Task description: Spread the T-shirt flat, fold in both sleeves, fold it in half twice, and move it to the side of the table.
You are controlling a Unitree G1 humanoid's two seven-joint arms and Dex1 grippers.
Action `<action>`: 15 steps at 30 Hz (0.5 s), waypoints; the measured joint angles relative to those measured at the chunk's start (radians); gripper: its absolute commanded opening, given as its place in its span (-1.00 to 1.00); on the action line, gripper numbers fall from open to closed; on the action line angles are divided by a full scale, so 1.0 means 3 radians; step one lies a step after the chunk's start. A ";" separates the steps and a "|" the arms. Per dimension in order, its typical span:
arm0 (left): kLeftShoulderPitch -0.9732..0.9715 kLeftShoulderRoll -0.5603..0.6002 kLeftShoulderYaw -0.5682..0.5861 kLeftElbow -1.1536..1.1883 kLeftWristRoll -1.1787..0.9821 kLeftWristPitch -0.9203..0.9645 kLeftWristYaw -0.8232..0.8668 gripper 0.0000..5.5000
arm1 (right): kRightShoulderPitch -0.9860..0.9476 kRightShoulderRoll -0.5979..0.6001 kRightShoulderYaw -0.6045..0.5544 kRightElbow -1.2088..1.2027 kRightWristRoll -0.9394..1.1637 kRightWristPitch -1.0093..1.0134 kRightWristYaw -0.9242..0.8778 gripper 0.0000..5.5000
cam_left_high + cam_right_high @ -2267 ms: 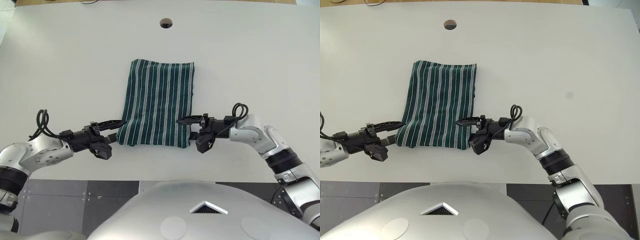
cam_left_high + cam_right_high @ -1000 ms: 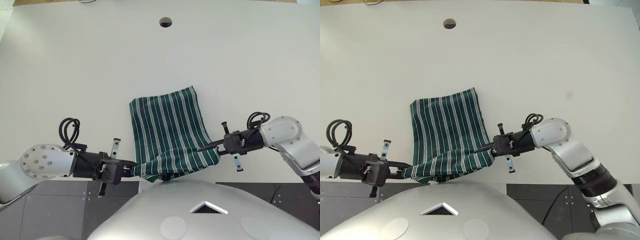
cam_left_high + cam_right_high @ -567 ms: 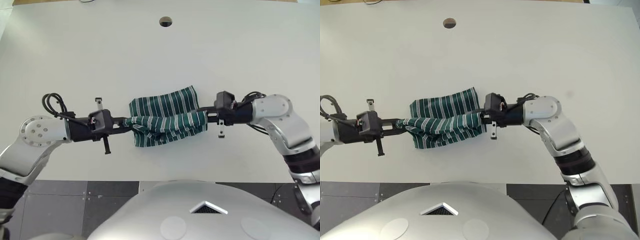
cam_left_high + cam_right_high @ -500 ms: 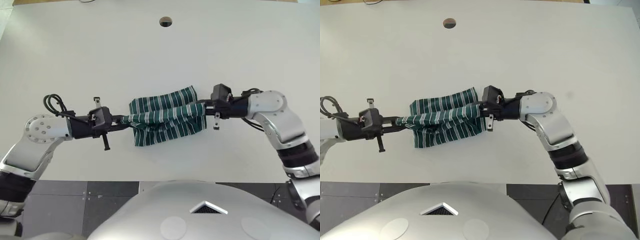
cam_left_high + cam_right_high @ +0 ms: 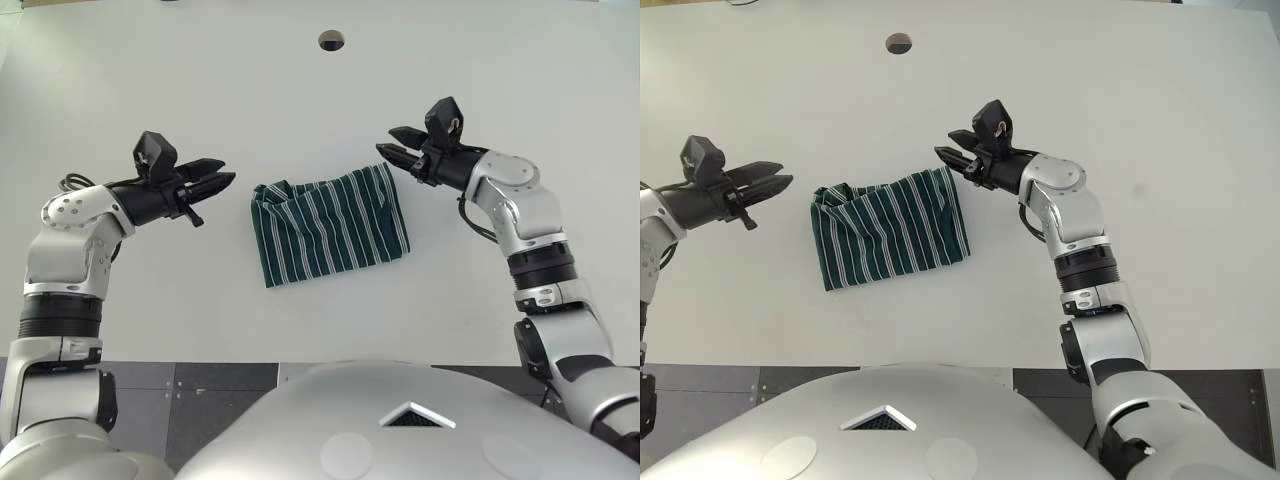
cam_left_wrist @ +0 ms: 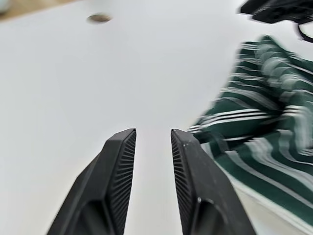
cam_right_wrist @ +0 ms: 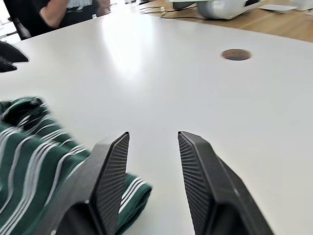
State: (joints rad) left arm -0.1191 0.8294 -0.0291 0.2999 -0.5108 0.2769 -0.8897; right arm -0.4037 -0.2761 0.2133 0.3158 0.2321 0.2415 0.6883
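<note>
The green T-shirt (image 5: 330, 225) with white stripes lies folded into a small, slightly skewed rectangle on the white table (image 5: 500, 60), its left corner a bit rumpled. My left gripper (image 5: 222, 178) hovers just left of the shirt's far left corner, open and holding nothing. My right gripper (image 5: 387, 142) hangs above the far right corner, also open and empty. In the left wrist view the fingers (image 6: 122, 156) frame bare table, with the shirt (image 6: 264, 122) beside them. In the right wrist view the shirt's corner (image 7: 39, 147) lies under the open right gripper (image 7: 154, 134).
A round cable hole (image 5: 331, 41) sits in the table far behind the shirt. Bare table surface stretches to both sides of the shirt and toward the front edge (image 5: 300, 355).
Both grippers carried the shirt's near edge up and over to its far edge, let go and drew apart. The shirt now lies folded in half, shorter than before.
</note>
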 measured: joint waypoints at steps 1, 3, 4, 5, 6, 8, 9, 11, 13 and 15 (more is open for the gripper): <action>-0.0015 -0.0007 0.0016 0.0031 0.0021 0.0042 0.0033 -0.52 | 0.0012 -0.0009 0.0019 -0.0025 -0.0080 -0.0179 -0.0008 -0.33; -0.0067 -0.0060 0.0053 0.0132 0.0058 0.0156 0.0188 -0.52 | 0.0158 -0.0017 0.0195 -0.0331 -0.0249 -0.0895 0.0120 -0.33; -0.0110 -0.0106 0.0083 0.0186 0.0115 0.0195 0.0279 -0.52 | 0.0279 -0.0013 0.0339 -0.0551 -0.0286 -0.1252 0.0265 -0.33; -0.0160 -0.0152 0.0116 0.0255 0.0162 0.0212 0.0366 -0.52 | 0.0401 -0.0013 0.0501 -0.0767 -0.0295 -0.1537 0.0444 -0.33; -0.0198 -0.0202 0.0177 0.0306 0.0184 0.0221 0.0440 -0.52 | 0.0538 -0.0017 0.0746 -0.0977 -0.0295 -0.1816 0.0675 -0.33; -0.0248 -0.0275 0.0285 0.0307 0.0184 0.0220 0.0493 -0.52 | 0.0666 -0.0055 0.1063 -0.1019 -0.0479 -0.2125 0.0866 -0.33; -0.0253 -0.0297 0.0319 0.0289 0.0184 0.0222 0.0506 -0.52 | 0.0670 -0.0073 0.1120 -0.0948 -0.0615 -0.2219 0.0868 -0.33; -0.0256 -0.0349 0.0393 0.0202 0.0181 0.0230 0.0525 -0.52 | 0.0632 -0.0127 0.1218 -0.0668 -0.1059 -0.2319 0.0741 -0.33; -0.0238 -0.0410 0.0486 -0.0027 0.0142 0.0253 0.0563 -0.52 | 0.0516 -0.0149 0.1240 -0.0314 -0.1589 -0.2230 0.0344 -0.33; -0.0185 -0.0492 0.0613 -0.0419 0.0020 0.0338 0.0661 -0.52 | 0.0312 -0.0111 0.1184 -0.0020 -0.1984 -0.2043 -0.0196 -0.33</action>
State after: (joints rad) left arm -0.1745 0.6817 0.1547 0.1742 -0.5048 0.3782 -0.6915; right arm -0.3102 -0.3093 0.5686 0.3098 -0.3630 -0.3713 0.6295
